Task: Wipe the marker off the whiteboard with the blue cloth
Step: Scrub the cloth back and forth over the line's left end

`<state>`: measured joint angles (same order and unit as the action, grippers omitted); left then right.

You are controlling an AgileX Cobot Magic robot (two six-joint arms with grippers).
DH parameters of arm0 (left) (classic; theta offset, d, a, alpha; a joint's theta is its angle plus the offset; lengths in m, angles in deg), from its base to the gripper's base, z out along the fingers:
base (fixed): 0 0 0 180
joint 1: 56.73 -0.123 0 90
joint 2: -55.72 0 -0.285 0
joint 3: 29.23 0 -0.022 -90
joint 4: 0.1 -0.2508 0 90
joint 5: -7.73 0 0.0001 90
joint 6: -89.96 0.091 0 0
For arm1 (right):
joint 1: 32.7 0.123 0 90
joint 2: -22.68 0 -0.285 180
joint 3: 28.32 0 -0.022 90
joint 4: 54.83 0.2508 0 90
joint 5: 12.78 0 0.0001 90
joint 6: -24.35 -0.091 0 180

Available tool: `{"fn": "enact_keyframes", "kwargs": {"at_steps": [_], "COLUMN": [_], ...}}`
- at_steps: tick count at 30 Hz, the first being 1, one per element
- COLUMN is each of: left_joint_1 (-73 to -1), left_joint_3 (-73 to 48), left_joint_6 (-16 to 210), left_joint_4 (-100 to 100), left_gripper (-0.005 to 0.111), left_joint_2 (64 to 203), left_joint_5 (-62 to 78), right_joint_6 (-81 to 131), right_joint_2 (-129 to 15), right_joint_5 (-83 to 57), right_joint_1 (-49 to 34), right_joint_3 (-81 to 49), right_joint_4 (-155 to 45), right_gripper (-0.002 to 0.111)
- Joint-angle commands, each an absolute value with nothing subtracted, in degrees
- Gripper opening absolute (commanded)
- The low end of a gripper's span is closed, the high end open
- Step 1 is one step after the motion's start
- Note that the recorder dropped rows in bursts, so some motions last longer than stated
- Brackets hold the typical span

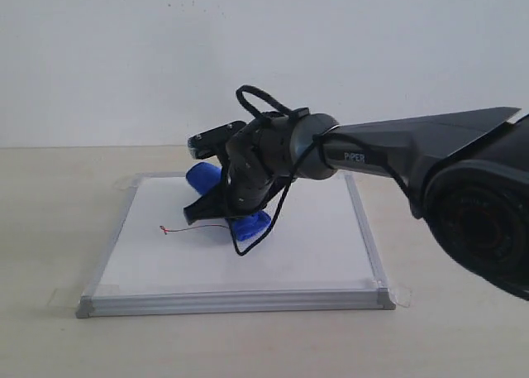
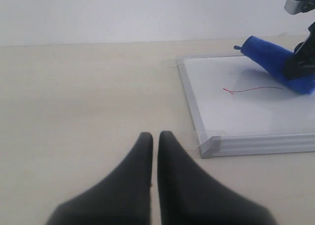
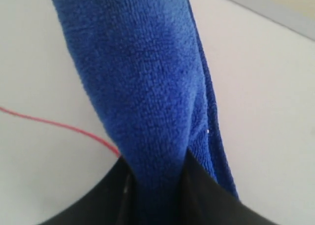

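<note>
The whiteboard [image 1: 306,254] lies flat on the table, silver-framed. A thin red marker line [image 1: 194,227] with a squiggle at its left end runs across its middle. My right gripper [image 1: 221,211] is shut on the blue cloth [image 1: 250,224], which hangs down onto the board at the line's right end; another part of the cloth [image 1: 202,176] shows behind the wrist. In the right wrist view the blue cloth [image 3: 142,87] fills the space between the fingers, and the marker line [image 3: 59,124] runs under it. My left gripper [image 2: 154,135] is shut and empty over the table beside the board's corner [image 2: 210,145].
The right arm [image 1: 413,150] reaches over the board from the right, with a black cable [image 1: 260,101] looped above the wrist. Tape tabs [image 1: 398,295] hold the board's corners. A white wall stands behind the beige tabletop [image 1: 50,229].
</note>
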<state>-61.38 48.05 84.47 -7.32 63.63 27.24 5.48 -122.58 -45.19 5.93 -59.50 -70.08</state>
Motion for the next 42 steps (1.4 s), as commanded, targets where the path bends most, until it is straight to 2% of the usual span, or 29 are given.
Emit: {"fn": "enact_keyframes", "kwargs": {"at_steps": [1,6,16,22,27,31,42], "left_joint_1": [-61.1,-61.1,-61.1,-61.1,-61.1,-61.1,-61.1], "left_joint_3": [48.0,48.0,48.0,48.0,48.0,48.0,48.0], "left_joint_6": [84.5,84.5,84.5,84.5,84.5,84.5,84.5], "left_joint_4": [-6.9,-6.9,-6.9,-6.9,-6.9,-6.9,-6.9], "left_gripper": [0.004,0.004,0.004,0.004,0.004,0.004,0.004], "left_joint_2": [63.5,63.5,63.5,63.5,63.5,63.5,63.5], "left_joint_5": [27.1,27.1,27.1,27.1,27.1,27.1,27.1], "right_joint_6": [13.6,22.0,2.6,4.9,15.7,18.9,6.6], "right_joint_2": [-123.2,-123.2,-125.9,-127.8,-128.9,-128.9,-131.9], "right_joint_5": [-43.2,-43.2,-55.7,-52.2,-47.3,-49.7,-63.9], "right_joint_1": [7.9,7.7,5.0,8.1,11.4,11.8,6.8], "right_joint_3": [-59.8,-60.5,-65.8,-67.9,-69.9,-72.6,-73.2], "right_joint_4": [-61.3,-53.9,-80.7,-75.0,-60.5,-57.6,-82.9], "right_gripper": [0.000,0.000,0.000,0.000,0.000,0.000,0.000]}}
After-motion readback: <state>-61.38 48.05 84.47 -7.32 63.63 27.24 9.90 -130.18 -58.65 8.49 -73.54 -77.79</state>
